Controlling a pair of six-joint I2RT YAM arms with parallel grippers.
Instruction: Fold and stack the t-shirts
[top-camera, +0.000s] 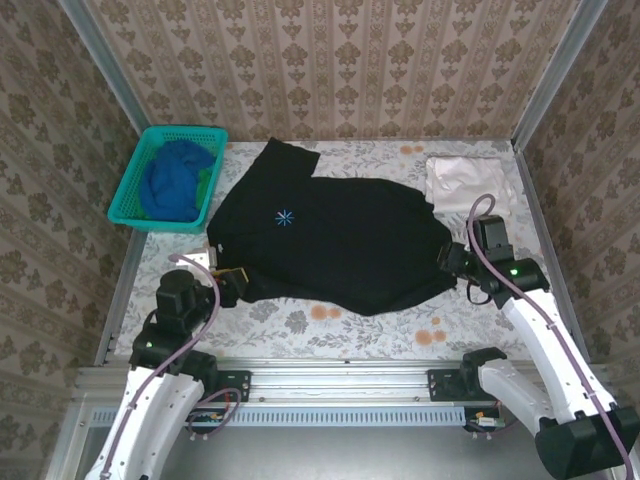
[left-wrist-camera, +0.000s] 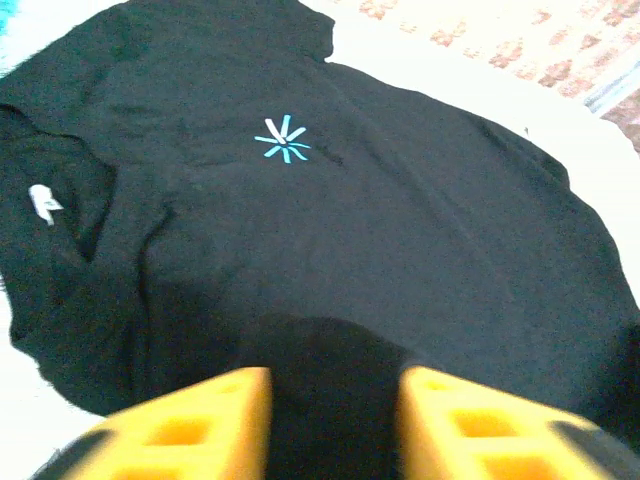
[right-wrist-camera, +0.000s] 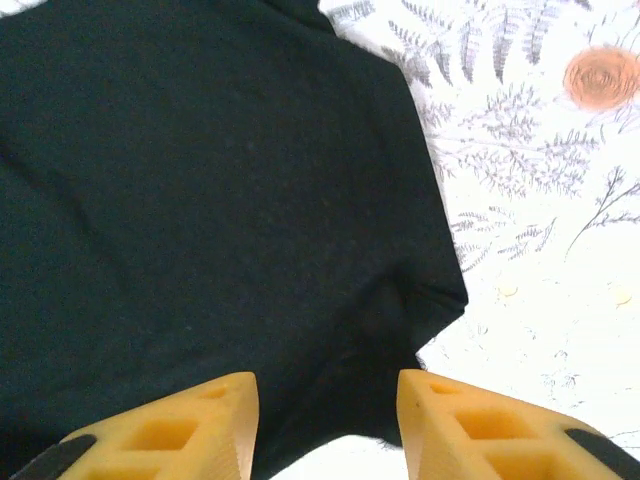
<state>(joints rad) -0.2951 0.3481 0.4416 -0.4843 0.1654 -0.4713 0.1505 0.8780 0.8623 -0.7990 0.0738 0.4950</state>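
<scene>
Nearest you, just past the metal rail (top-camera: 330, 368) along the table's near edge, your left hand (top-camera: 230, 274) hung above the near-left edge of the large black cloth t-shirt (top-camera: 340, 240). Its yellow fingers (left-wrist-camera: 215, 420) stood apart, with dark cloth lying below them rather than pinched. Your right hand (top-camera: 452, 262) was above the shirt's right end, likewise spread. The shirt's corner lay loose on the table below its fingers (right-wrist-camera: 190, 430). Neither hand held anything.

The black t-shirt lay spread across the middle of the flowered white table (top-camera: 330, 318). Its small light-blue starburst mark (top-camera: 285, 217) faced up toward the left, and one sleeve reached toward the far side. The step in hand looked to me like flattening the shirt ahead of a first fold. To do that well, you needed to keep both hands up off the cloth so no finger dragged it. Then you could smooth the rumpled left side, where your left wrist view showed creases, before picking a fold line. Soft cloth like this would follow any snag.

The bare strip of table on the near side was narrow, so folding inward seemed safer than pulling toward the rail. Farther off, the teal plastic mesh basket (top-camera: 126, 182) stood at the far left, just beside the shirt, holding the crumpled blue cloth t-shirt (top-camera: 178, 180). The folded pale white-pink t-shirt (top-camera: 465, 180) lay at the far right, near the black shirt's right end. The patterned walls (top-camera: 330, 60) closed in on the left, right and far sides, so wide swings had little margin.
</scene>
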